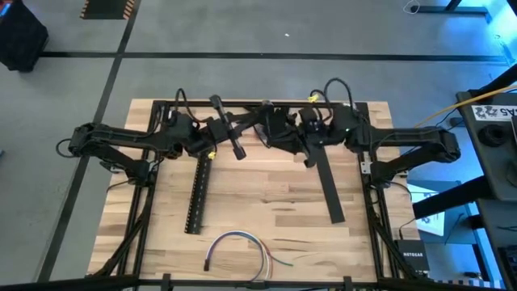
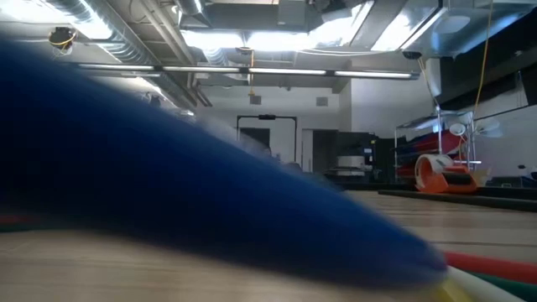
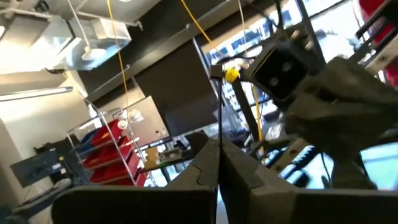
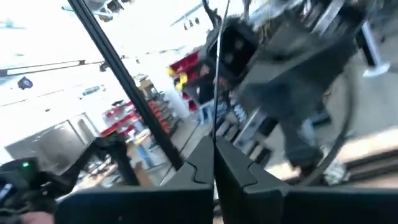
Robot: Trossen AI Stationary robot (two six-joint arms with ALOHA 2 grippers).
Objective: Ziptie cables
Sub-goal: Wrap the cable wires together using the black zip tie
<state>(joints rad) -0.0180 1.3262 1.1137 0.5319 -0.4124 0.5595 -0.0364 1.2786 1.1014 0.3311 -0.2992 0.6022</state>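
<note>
The cables [image 1: 238, 246], a loose loop of white, blue-purple and dark wires, lie near the table's near edge. One blue cable [image 2: 210, 201] is a blur filling the low view. Both grippers are raised over the far middle of the table, facing each other. My left gripper [image 3: 219, 144] and my right gripper [image 4: 214, 142] are each shut on a thin straight dark strip, the ziptie [image 3: 219, 112], which runs between them. In the high view, my left gripper [image 1: 242, 123] and my right gripper [image 1: 271, 123] are far from the cables. My left gripper pinches the ziptie between its two fingers at one end [image 3: 219, 134]. The strip runs straight out from the fingertips toward the other arm, lifted clear of the table. My right gripper pinches the ziptie's other end [image 4: 215, 127] between its two fingers. The strip [image 4: 216, 81] runs straight out toward the left arm, clear of the table.
A long black slotted channel [image 1: 198, 194] lies lengthwise left of centre. A flat black bar [image 1: 329, 190] lies right of centre. The black frame rails [image 1: 145, 210] border the wooden table top. Bare wood shows between channel and bar.
</note>
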